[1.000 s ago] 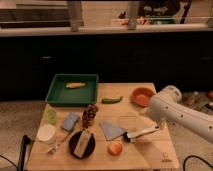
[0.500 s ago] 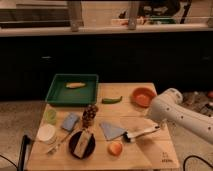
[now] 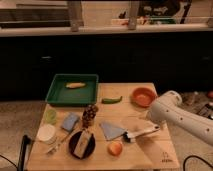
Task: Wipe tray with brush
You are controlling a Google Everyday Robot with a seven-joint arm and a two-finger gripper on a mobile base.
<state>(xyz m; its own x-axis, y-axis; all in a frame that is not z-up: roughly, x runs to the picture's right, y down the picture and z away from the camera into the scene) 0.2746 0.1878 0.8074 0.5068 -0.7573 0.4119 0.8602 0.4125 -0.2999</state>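
The green tray (image 3: 59,96) lies at the back left of the wooden table, with a yellow banana-like item (image 3: 75,85) inside it. The brush (image 3: 141,133) lies on the table right of centre. Its white handle points right and its dark head (image 3: 127,136) points left. My gripper (image 3: 151,125) hangs at the end of the white arm (image 3: 172,111), right over the handle end of the brush. It is far from the tray, which is to the left and further back.
An orange bowl (image 3: 143,96) and a green pepper (image 3: 111,99) sit behind the brush. A blue cloth (image 3: 112,130), an orange fruit (image 3: 115,148), a black plate (image 3: 74,145) holding a box, a dark cluster (image 3: 89,115), a blue sponge (image 3: 70,121), two cups (image 3: 46,132) and a fork (image 3: 56,146) lie to the left.
The arm has sunk slightly toward the brush. Nothing else has moved.
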